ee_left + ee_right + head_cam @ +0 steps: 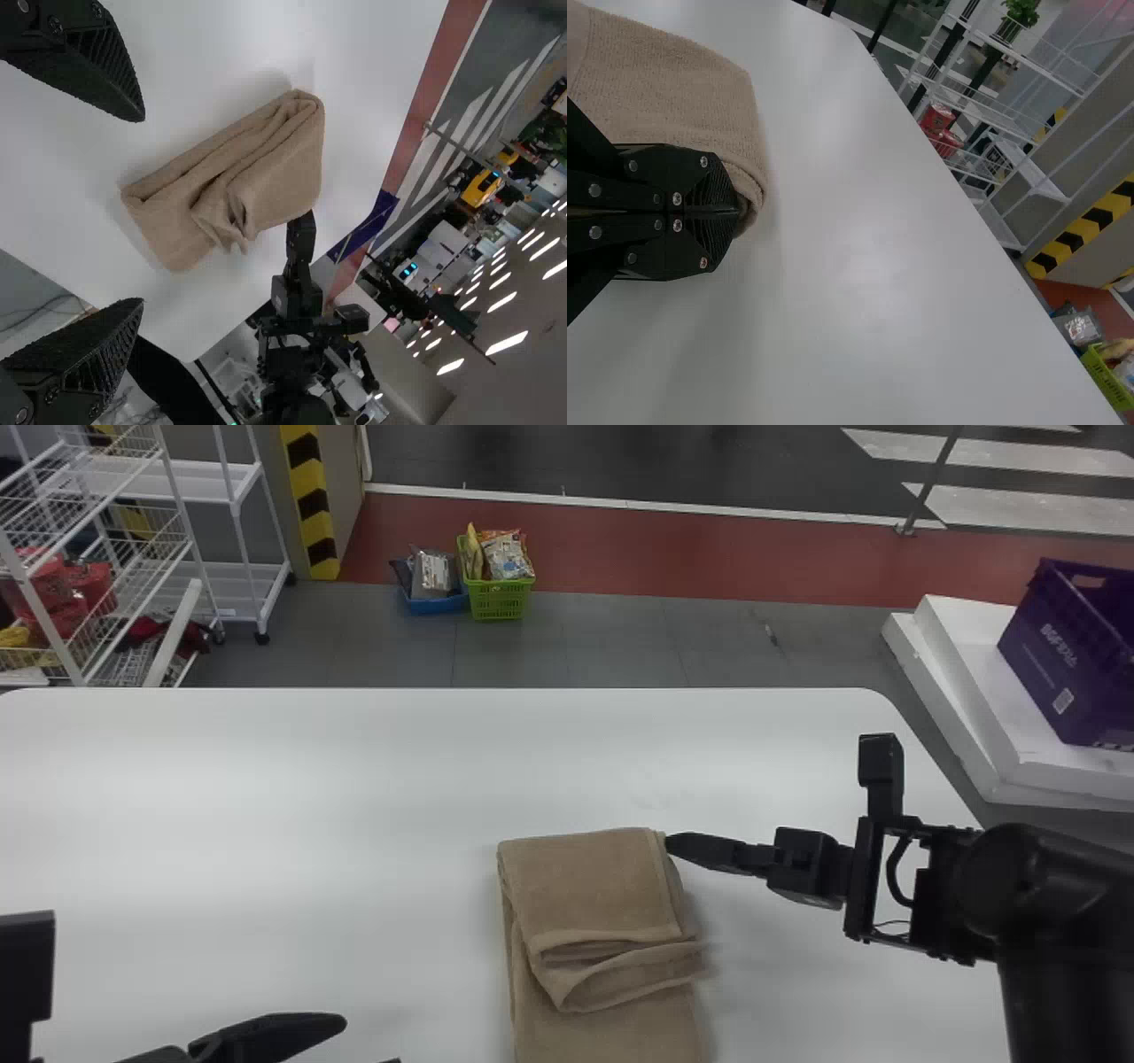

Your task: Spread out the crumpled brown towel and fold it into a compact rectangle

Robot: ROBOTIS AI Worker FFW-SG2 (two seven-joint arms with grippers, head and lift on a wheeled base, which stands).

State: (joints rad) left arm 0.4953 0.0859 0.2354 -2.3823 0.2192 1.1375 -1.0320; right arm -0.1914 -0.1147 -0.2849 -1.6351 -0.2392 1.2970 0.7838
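Black right gripper [671,843]: fingers together at folded brown cloth towel's [589,886] far right corner, on white table [266,797]. Left gripper [368,1043]: fingers apart. Purple plastic crate [1032,646]: white print. Green basket [499,600]: packets [507,556] inside.

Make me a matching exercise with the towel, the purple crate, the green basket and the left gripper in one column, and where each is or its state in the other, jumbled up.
Column one:
1. Towel
2. Purple crate
3. Green basket
4. Left gripper

Column two:
A. On the floor, beside a blue basket
B. Fingers apart, holding nothing
C. On a white block, right of the table
D. Brown, partly folded, lying on the table

Right pairs: 1-D, 2-C, 3-A, 4-B
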